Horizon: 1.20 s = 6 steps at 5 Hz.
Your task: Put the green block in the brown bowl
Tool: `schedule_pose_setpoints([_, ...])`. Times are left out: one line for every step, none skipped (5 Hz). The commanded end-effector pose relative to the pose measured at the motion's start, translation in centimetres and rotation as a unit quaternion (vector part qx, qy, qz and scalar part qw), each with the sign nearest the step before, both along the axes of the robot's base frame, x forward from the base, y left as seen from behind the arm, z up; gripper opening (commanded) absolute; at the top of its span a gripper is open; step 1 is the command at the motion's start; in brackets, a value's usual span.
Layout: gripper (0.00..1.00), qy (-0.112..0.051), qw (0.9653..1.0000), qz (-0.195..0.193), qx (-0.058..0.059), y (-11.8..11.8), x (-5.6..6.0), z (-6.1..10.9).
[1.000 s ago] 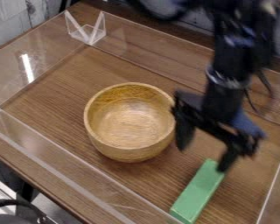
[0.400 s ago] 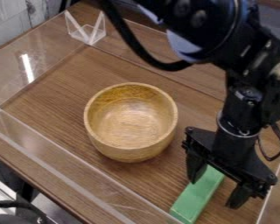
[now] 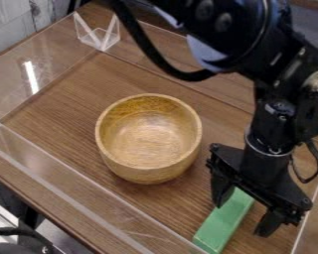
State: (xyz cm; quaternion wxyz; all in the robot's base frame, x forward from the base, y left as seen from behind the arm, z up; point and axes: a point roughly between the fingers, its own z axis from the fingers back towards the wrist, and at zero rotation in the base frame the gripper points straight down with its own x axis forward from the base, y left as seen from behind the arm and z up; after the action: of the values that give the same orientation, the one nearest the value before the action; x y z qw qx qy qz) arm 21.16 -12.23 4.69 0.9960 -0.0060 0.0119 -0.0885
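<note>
Right of brown bowl (image 3: 147, 166), green block (image 3: 222, 227) slants, far end rightward

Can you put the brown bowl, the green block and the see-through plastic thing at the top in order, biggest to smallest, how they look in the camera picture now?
1. Brown bowl
2. Green block
3. See-through plastic thing: it looks close to the block's size, so unsure

Bright glare patch at left, soft detail, dark arm underexposed (image 3: 261, 109)
</note>
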Motion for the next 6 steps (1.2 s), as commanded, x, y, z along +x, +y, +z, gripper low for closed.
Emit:
schedule_pose_setpoints([1.0,-0.014,0.9999,0.002,-0.008,0.09,0.62,0.61])
schedule_pose_setpoints([1.0,-0.014,0.9999,0.0,-0.009,0.23,0.7,0.57])
schedule_pose_setpoints([1.0,-0.014,0.9998,-0.003,-0.01,0.35,0.79,0.54])
schedule_pose_setpoints([1.0,-0.015,0.9998,-0.006,-0.011,0.46,0.88,0.5])
schedule_pose_setpoints([1.0,-0.015,0.9998,-0.008,-0.012,0.54,0.96,0.39])
schedule_pose_setpoints([1.0,-0.016,0.9997,-0.011,-0.013,0.51,1.01,0.24])
